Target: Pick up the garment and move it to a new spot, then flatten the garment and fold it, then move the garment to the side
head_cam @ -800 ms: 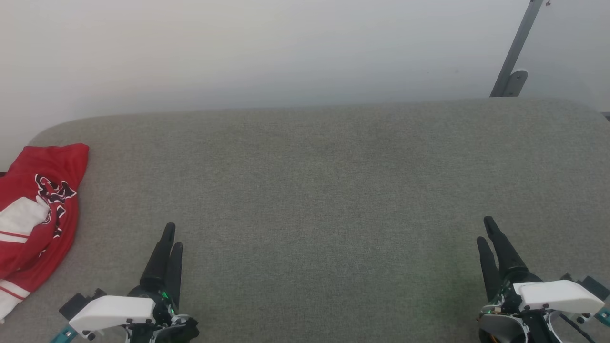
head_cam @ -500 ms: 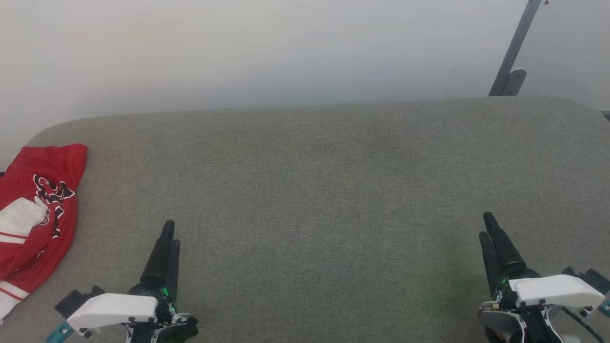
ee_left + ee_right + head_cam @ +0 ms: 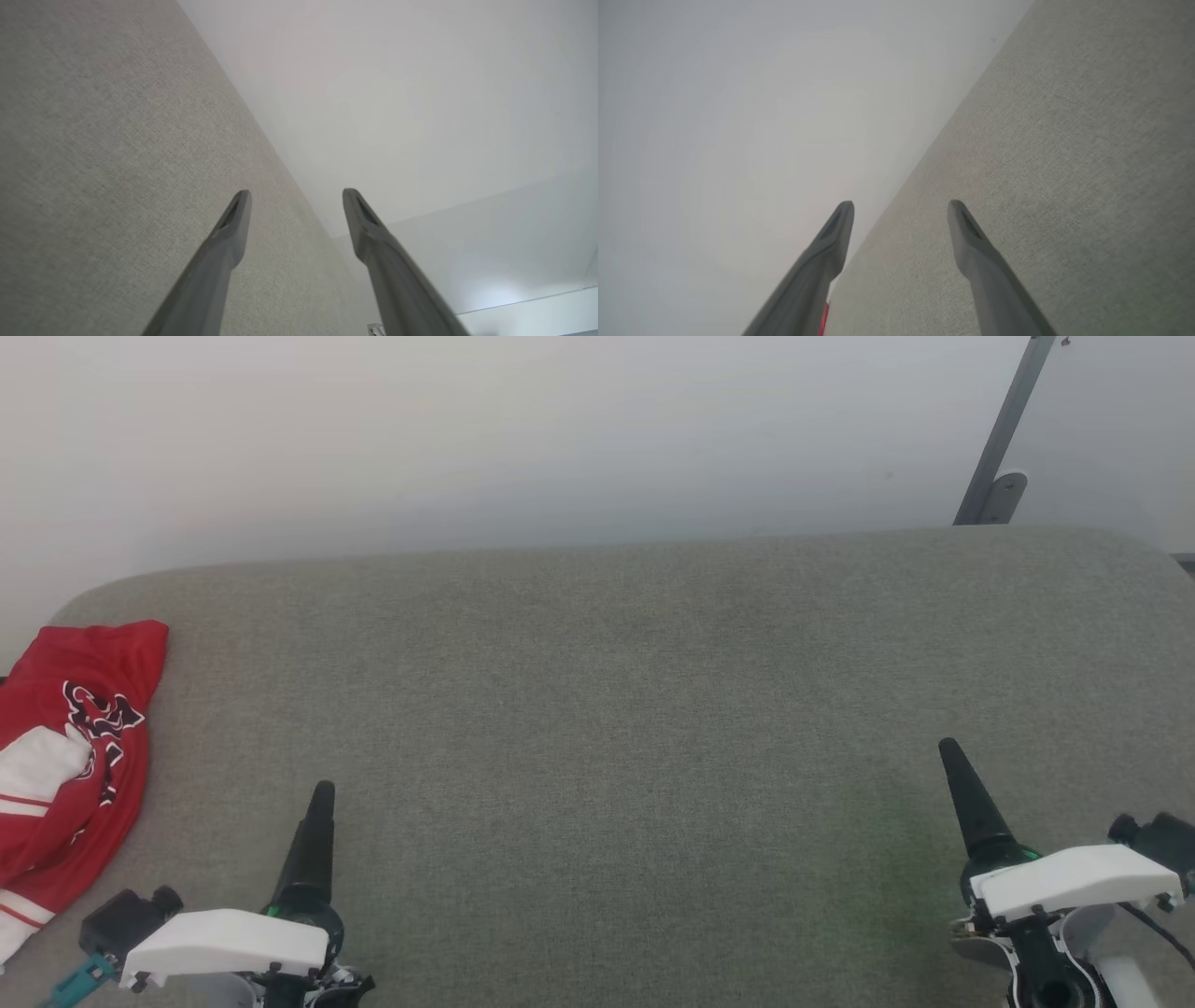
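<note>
The garment (image 3: 70, 747) lay rumpled at the far left edge of the grey padded surface (image 3: 607, 691), untouched. Near it the left gripper (image 3: 320, 791) stood spread and empty, and at the far right the right gripper (image 3: 948, 747) did likewise.

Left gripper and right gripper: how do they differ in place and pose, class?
The left gripper sits near the garment; the right gripper is far from it. In the head view the left gripper leans right, the right gripper left. Both are open and empty.

Soft even light, faint shadows, sharp head view, wrist views tilted, slightly hazy
</note>
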Available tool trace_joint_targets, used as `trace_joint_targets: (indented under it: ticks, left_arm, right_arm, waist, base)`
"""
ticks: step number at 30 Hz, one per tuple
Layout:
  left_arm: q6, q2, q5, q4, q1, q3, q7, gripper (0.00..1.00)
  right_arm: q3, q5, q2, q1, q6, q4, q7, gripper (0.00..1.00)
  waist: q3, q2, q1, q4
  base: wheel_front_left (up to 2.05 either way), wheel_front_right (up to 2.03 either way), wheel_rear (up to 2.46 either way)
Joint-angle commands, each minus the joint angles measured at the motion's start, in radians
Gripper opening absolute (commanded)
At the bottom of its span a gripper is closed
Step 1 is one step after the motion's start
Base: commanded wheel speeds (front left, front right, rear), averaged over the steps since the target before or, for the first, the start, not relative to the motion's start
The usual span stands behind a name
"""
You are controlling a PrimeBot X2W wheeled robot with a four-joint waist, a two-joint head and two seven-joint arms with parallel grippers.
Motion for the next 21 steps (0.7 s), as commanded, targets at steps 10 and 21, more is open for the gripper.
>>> trace_joint_targets:
  ticks: [10, 21]
  left_arm:
    - [0.017, 0.023, 0.3, -0.03, 0.016, 0.018, -0.042, 1.0]
    - [-0.021, 0.024, 0.509, -0.04, 0.036, 0.06, -0.08, 1.0]
  right_arm:
    - [-0.012, -0.294, -0.018, -0.041, 0.0, 0.01, 0.005, 1.0]
    - [-0.046, -0.471, -0.023, -0.03, 0.0, -0.011, 0.002, 1.0]
  waist:
    - [-0.004, -0.0001, 0.0, -0.004]
    - [-0.007, -0.0001, 0.0, -0.005]
  base:
    - [0.0, 0.0, 0.0]
    - [0.0, 0.0, 0.0]
